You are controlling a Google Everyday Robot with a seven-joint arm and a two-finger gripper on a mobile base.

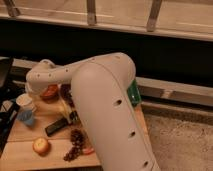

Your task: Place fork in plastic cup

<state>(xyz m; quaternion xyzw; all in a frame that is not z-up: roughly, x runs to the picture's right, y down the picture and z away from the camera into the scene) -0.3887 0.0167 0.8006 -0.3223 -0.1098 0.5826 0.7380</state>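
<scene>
The fork, that thin silvery metal utensil, I cannot make out anywhere among the things on the bench, so I cannot say where it lies. The whitish-cream tapered plastic cup stands upright near the left edge of the pale wooden bench, its wide rim up, and the smaller blue cup sits just beside it on the nearer side, touching or almost so. My big white arm sweeps across the middle of the view, its rounded upper part covering much of the bench's right side, while the slimmer forearm reaches left to an elbow-like end above the cups. My claw hangs at that left end, just above the whitish cup, but it is tucked under the arm and, though it is shut, I cannot tell whether it is clamped on anything thin. Behind the cups an orange-red rounded object rests partly under my forearm. A black rectangular block lies flat in the middle of the bench, a bunch of dark grapes lies nearer, and a yellow-red apple sits near the front left. A green object peeks from behind my arm on the right.
</scene>
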